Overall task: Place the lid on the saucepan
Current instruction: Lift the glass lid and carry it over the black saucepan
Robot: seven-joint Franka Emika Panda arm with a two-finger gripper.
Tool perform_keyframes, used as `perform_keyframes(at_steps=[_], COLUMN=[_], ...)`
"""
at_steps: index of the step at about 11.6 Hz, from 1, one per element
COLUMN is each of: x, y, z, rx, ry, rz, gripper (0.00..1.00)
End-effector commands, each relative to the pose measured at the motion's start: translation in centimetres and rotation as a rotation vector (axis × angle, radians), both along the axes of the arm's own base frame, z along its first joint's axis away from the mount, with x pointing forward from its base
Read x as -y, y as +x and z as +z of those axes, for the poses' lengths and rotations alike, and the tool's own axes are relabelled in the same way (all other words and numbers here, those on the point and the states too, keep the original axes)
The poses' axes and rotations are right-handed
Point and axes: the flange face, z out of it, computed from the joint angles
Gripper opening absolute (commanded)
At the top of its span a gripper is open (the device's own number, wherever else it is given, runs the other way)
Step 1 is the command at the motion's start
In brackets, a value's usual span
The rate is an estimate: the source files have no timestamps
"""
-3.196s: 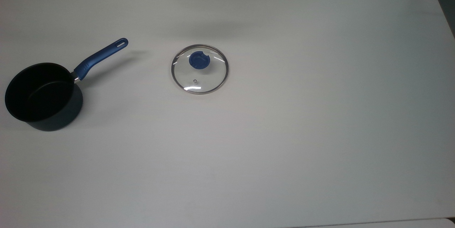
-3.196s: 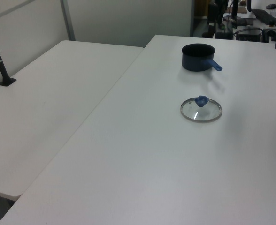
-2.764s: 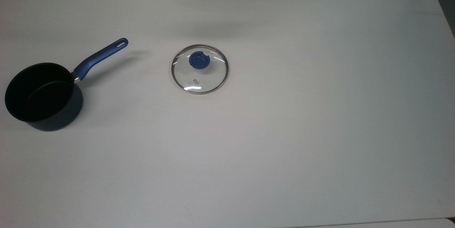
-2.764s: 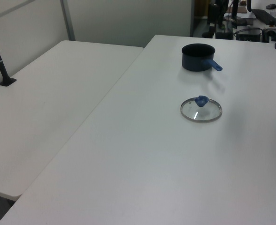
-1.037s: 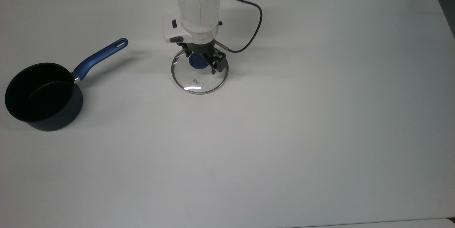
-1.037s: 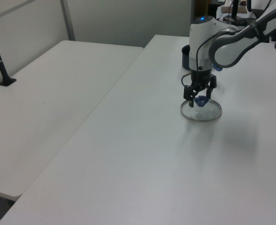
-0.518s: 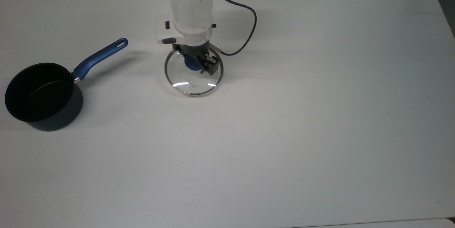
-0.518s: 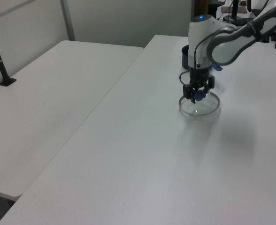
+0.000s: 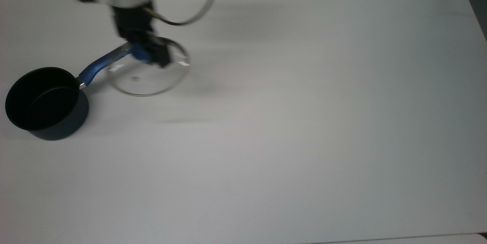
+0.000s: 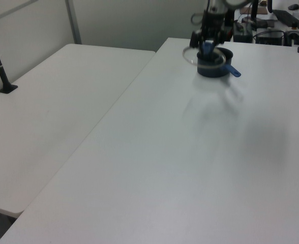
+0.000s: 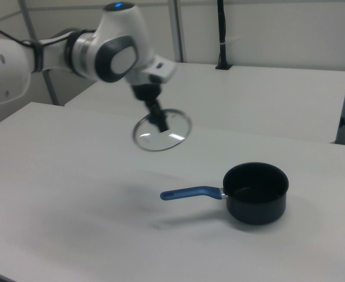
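Hanging in the air above the white table [image 9: 304,122], the glass lid [image 9: 148,72] is carried by its blue knob [image 9: 142,54], on which the gripper [image 9: 146,54] is clenched. In the right view the lid [image 11: 161,130] sits clear of the tabletop, tilted, above and well apart from the saucepan [image 11: 256,192], out beyond the tip of that pan's blue handle [image 11: 190,192]. In the top view the disc overlaps the handle [image 9: 102,63] of the saucepan [image 9: 43,101], to the top view's right of the pan body; the pan mouth is open and unobstructed. Judgement on handling: the lid is rigid, moderately light, and breakable, with smooth glass and a thin metal rim that offer no safe purchase; the knob is the 1 sound hold. Held at a single central point, the disc appears free to rock, as its tilt suggests, so it likely needs levelling and centring over the pan before it is lowered, gently, to avoid striking rim on rim.
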Motion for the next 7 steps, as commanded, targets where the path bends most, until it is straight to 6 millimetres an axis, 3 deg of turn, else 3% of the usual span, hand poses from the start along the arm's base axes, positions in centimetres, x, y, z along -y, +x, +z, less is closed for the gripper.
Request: perform_keyframes(at_steps=[1,4,7], x=[9.2,16.8,21.0], y=[1.1,0.1,0.3], z=[1.2,-1.6,-5.0], rx=[0.036,0.05,0.057], ry=[-0.003,-0.033,-0.063], rz=[-0.079,-0.177,-0.236], gripper=[0.18,0.18,0.19])
